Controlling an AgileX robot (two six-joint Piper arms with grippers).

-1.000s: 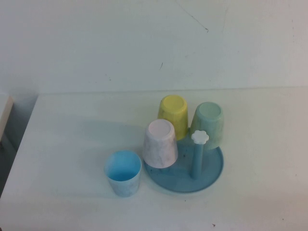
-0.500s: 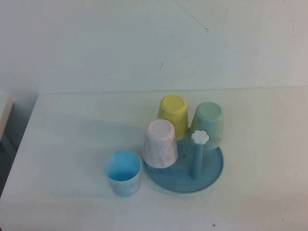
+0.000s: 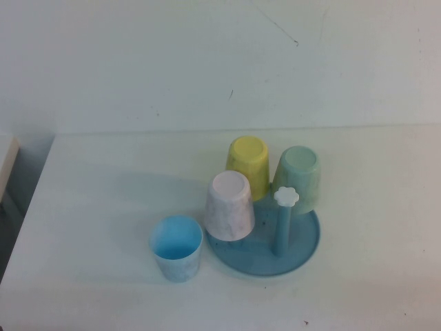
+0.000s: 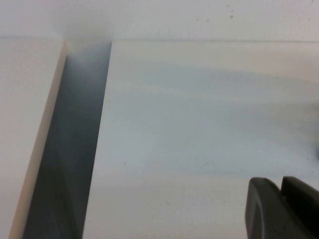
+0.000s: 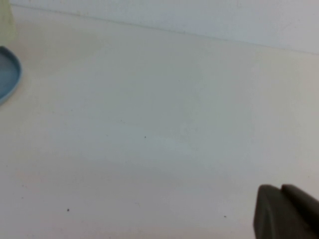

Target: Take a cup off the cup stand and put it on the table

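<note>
1. High view: the cup (image 3: pixel 176 247) stands upright and mouth-up on the table (image 3: pixel 96 207), its bright blue inside showing. It is just beside the cup stand (image 3: pixel 303 252), at about 8 o'clock from the stand's centre, off the tray and close to its rim. Three cups sit upside down on the stand: a pink cup (image 3: pixel 229 205) at 9 o'clock, touching or nearly touching the light-blue one's far side, a yellow cup (image 3: pixel 249 166) at 12 o'clock, and a mint-green cup (image 3: pixel 298 178) at 2 o'clock. One peg (image 3: pixel 282 227) stands bare at roughly 4 o'clock of the stand, its white flower cap (image 3: pixel 286 196) uncovered. Neither arm shows in this view.

2. Left wrist view: only the dark tips of the left gripper (image 4: pixel 282 209) enter at the frame's edge, above bare tabletop (image 4: pixel 199 124). The two tips lie side by side with a thin seam between them, so the fingers look closed, and nothing is between them. The table's edge (image 4: pixel 102 134) and a dark gap (image 4: pixel 75 144) beside it are in sight, with a pale surface (image 4: pixel 25 124) beyond.

3. Right wrist view: the right gripper (image 5: pixel 285 211) likewise shows only dark tips, pressed together and holding nothing, above bare table (image 5: pixel 159 119). A sliver of the stand's blue rim (image 5: pixel 9 73) sits well apart from the gripper, with the foot of a pale cup (image 5: pixel 7 25) above it.
</note>
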